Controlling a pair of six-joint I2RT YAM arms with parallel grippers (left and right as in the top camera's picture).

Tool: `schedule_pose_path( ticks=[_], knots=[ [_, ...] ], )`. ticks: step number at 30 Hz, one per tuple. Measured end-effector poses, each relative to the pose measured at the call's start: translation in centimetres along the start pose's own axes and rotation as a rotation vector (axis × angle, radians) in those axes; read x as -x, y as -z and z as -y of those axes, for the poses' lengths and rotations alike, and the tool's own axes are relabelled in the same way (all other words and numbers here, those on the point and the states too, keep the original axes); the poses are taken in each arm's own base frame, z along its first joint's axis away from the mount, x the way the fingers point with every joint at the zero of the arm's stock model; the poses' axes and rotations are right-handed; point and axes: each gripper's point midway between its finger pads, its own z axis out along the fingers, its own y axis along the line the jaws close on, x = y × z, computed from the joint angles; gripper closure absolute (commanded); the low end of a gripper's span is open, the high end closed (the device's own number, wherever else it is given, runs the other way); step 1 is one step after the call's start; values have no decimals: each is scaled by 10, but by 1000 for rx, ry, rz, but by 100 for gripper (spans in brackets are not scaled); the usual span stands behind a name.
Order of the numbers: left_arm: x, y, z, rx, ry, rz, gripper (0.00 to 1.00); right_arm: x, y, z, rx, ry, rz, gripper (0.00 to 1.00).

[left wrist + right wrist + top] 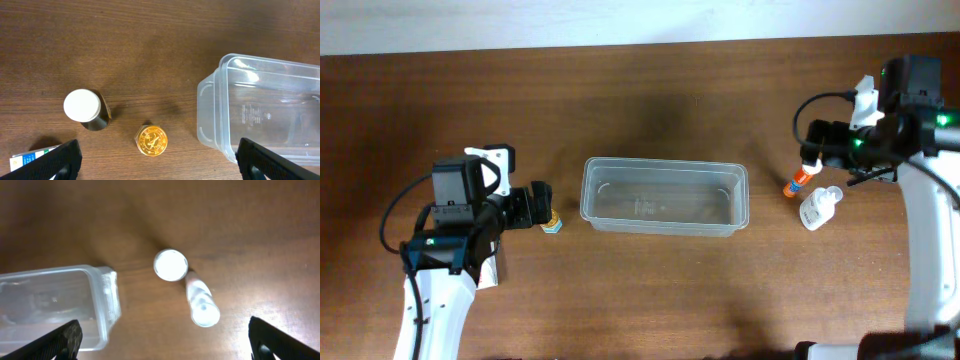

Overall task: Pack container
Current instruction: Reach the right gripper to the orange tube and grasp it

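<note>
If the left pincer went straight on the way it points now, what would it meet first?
Most likely the small gold-lidded jar, centred ahead of the left pincer and its open fingers, before the clear container beyond it; height is unclear.

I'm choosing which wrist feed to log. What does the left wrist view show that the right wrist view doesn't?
Left wrist only: a white-capped dark bottle, a small gold-lidded round jar and the corner of a white printed box. Right wrist only: a blurred round white cap and a whitish bottle lying beside it. Both: the clear plastic rectangular container on the brown wooden table.
</note>
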Motion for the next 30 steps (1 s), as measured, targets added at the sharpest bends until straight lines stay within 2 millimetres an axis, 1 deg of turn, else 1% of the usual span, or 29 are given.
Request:
schedule_pose_path(
  ticks=[2, 4, 7, 9, 11, 15, 16, 18, 19, 20, 21, 22, 24, 28, 30],
  knots=[
    [0, 0, 0, -2, -2, -1, 0, -4, -14, 7, -8, -2, -60, 2],
    [0, 0, 1, -3, -5, -1, 1, -6, -29, 9, -7, 8, -111, 2],
    [1, 0, 1, -4, -6, 2, 0, -10, -57, 11, -2, 17, -196, 1],
    [1, 0, 1, -4, -7, 4, 0, -13, -71, 13, -2, 17, -239, 0],
    [1, 0, 1, -4, -7, 4, 0, -16, -84, 14, -2, 19, -280, 4],
    [2, 0, 1, -4, -9, 5, 0, -19, -104, 17, -2, 18, -328, 18],
    [2, 0, 1, -4, -9, 5, 0, -19, -108, 17, -2, 19, -334, 23],
    [2, 0, 1, -4, -9, 5, 1, -19, -114, 18, -1, 18, -343, 34],
    [2, 0, 1, -4, -9, 5, 0, -19, -117, 18, 0, 16, -347, 36],
    [2, 0, 1, -4, -10, 6, 0, -19, -120, 18, 0, 18, -350, 41],
    [2, 0, 1, -4, -10, 6, 0, -19, -122, 18, 0, 17, -353, 43],
    [2, 0, 1, -4, -10, 6, 0, -19, -124, 18, 0, 15, -354, 47],
    [2, 0, 1, -4, -10, 6, 1, -17, -126, 19, 0, 17, -348, 53],
    [2, 0, 1, -4, -10, 6, 1, -13, -127, 19, 1, 21, -334, 61],
    [2, 0, 1, -4, -10, 6, 1, -11, -127, 18, 1, 24, -325, 67]
  ],
)
